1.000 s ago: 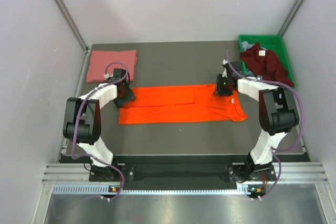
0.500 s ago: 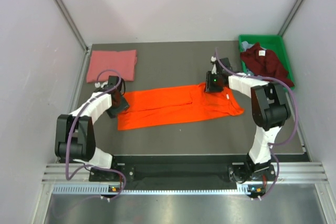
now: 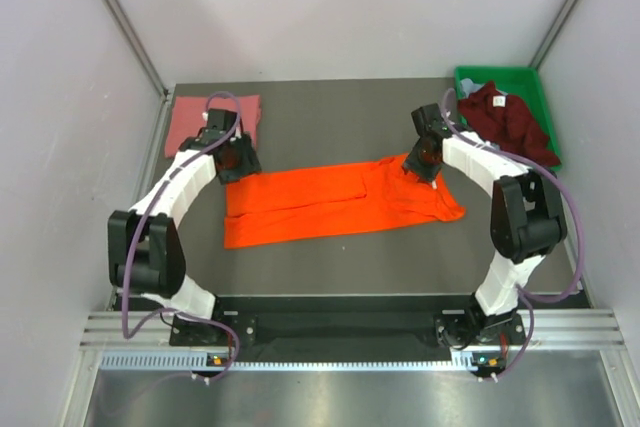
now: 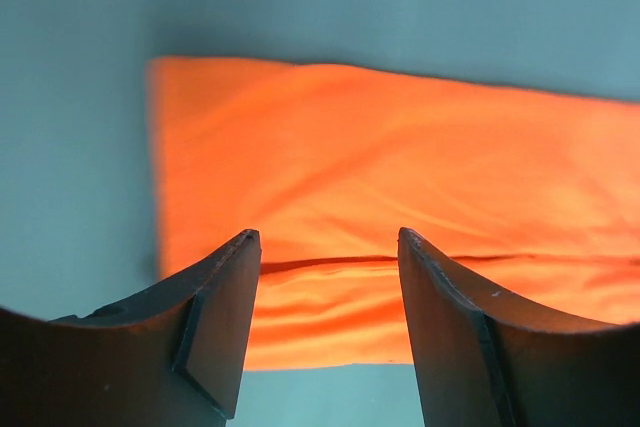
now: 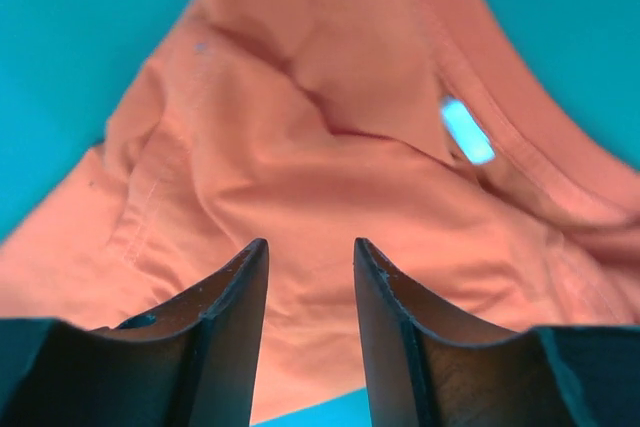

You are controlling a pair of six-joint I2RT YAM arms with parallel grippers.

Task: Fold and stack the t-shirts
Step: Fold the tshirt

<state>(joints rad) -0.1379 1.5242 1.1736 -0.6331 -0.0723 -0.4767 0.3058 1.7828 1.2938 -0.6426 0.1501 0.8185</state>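
The orange shirt (image 3: 330, 202) lay flat in the middle of the table (image 3: 330, 112), folded into a long strip that ran left to right. Its collar end was on the right, and the strip slanted slightly.

The left gripper (image 3: 237, 162) hung over the shirt's far left corner. Its jaws stood wide apart with nothing between them, and the wrist camera showed the shirt's left end and a long crease beneath them. The right gripper (image 3: 422, 162) hung over the shirt's far right edge, by the collar. Its jaws were parted by a narrower gap and held nothing. Rumpled orange cloth lay under them, with a pale label (image 5: 467, 130) inside the neckline.

Beyond the shirt's left end, a folded pink shirt (image 3: 188, 127) lay flat, partly hidden by the left arm. Beyond its right end stood a green bin (image 3: 520, 77). A dark maroon shirt (image 3: 510, 122) was heaped in the bin and spilled over the near rim. A scrap of pale cloth (image 3: 477, 88) showed at the far left corner of that heap.
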